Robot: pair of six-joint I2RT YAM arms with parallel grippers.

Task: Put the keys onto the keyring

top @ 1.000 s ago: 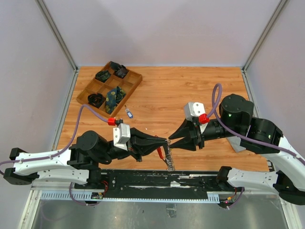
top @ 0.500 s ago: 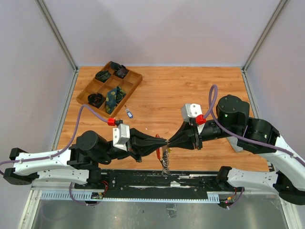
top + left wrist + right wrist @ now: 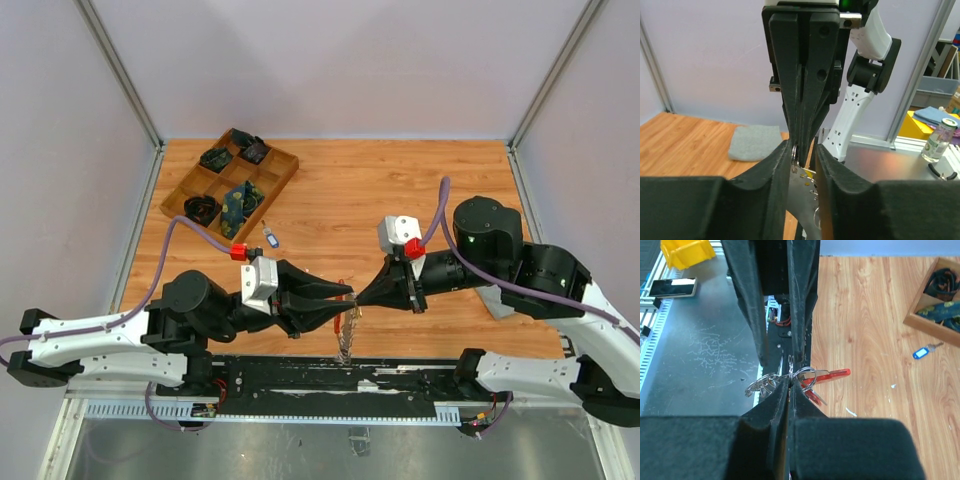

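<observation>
Wood-grain desk (image 3: 400,190); pale lilac walls (image 3: 330,60); right hand (image 3: 358,298) clamped on keyring (image 3: 346,345); left hand (image 3: 347,306) apart.

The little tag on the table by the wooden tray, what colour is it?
The tag is blue. The right wrist view shows it best.

The bench (image 3: 400,190) is smooth wood-grain board with a soft sheen. At its 6 o'clock edge lies a scratched, dull grey metal plate (image 3: 705,355). The keyring (image 3: 771,381) is bright, glinting metal, and its red part (image 3: 832,374) looks like smooth plastic. The left hand (image 3: 803,152) and right hand (image 3: 790,382) have matt black plastic fingers. The tray (image 3: 272,148) at 11 o'clock is plain wood. The grey pad (image 3: 754,142) looks soft and fuzzy.
</observation>
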